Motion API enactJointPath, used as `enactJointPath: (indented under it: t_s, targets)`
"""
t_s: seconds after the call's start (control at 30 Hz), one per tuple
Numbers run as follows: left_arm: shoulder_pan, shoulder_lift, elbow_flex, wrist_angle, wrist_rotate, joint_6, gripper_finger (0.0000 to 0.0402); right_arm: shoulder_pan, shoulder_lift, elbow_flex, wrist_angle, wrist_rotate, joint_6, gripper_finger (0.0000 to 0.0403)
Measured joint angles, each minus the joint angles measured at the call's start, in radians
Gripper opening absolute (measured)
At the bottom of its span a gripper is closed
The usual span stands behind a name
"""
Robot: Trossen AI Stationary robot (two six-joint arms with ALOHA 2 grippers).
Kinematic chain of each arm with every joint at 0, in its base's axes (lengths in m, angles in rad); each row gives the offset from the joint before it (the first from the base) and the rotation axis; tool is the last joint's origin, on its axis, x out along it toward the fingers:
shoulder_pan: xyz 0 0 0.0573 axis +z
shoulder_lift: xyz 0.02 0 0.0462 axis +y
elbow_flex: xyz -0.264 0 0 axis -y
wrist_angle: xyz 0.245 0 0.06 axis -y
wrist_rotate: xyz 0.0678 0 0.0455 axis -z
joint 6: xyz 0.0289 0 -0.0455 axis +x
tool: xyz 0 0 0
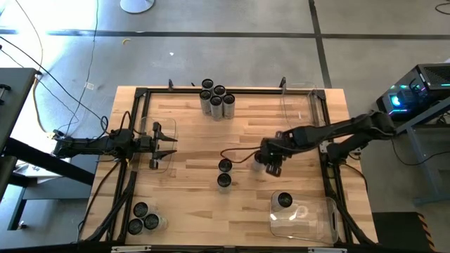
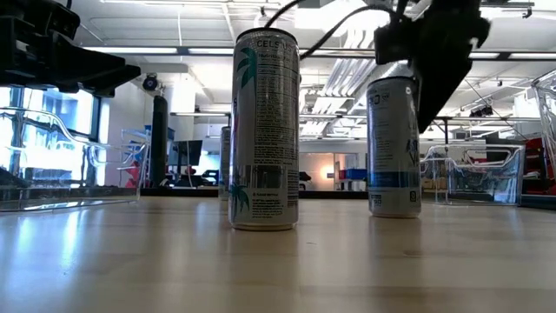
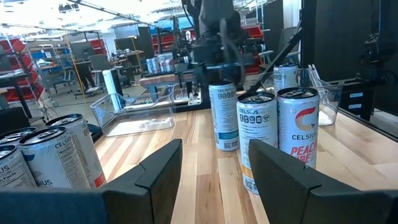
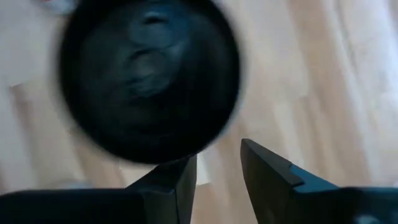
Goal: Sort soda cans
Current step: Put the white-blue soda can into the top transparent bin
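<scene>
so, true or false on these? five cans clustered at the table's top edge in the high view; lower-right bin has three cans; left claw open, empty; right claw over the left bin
Five-can cluster at the top edge: true.
Lower-right bin has three cans: false, a single can.
Left claw open, empty: true.
Right claw over the left bin: false, it is mid-table, above a standing can.

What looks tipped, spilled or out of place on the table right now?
Nothing stands out. Every soda can in view stands upright: the back cluster, the mid-table pair, and those at near left and in the near-right bin. The right gripper hovers over another can.
</scene>
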Motion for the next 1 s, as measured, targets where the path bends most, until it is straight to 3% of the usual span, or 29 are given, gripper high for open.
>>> enactJointPath:
  t_s: [0.17, 0.33, 0.43, 0.53, 0.77, 1.0]
  targets:
    - [0.0, 0.0, 0.0, 0.0, 0.0, 0.0, 0.0179, 0.05, -0.013, 0.0, -0.014, -0.036, 0.006, 0.0118]
    - [0.0, 0.0, 0.0, 0.0, 0.0, 0.0, 0.0179, 0.051, -0.005, 0.0, -0.061, 0.239, 0.017, 0.0118]
    - [0.0, 0.0, 0.0, 0.0, 0.0, 0.0, 0.0179, 0.009, 0.011, 0.0, -0.044, 0.292, -0.02, 0.0118]
    - [0.0, 0.0, 0.0, 0.0, 0.0, 0.0, 0.0179, -0.023, 0.018, 0.0, -0.015, 0.24, -0.061, 0.0118]
    - [0.0, 0.0, 0.0, 0.0, 0.0, 0.0, 0.0179, 0.011, 0.015, 0.0, 0.036, -0.054, 0.018, 0.0118]
    - [0.0, 0.0, 0.0, 0.0, 0.0, 0.0, 0.0179, 0.115, 0.015, 0.0, 0.134, -0.124, 0.035, 0.0118]
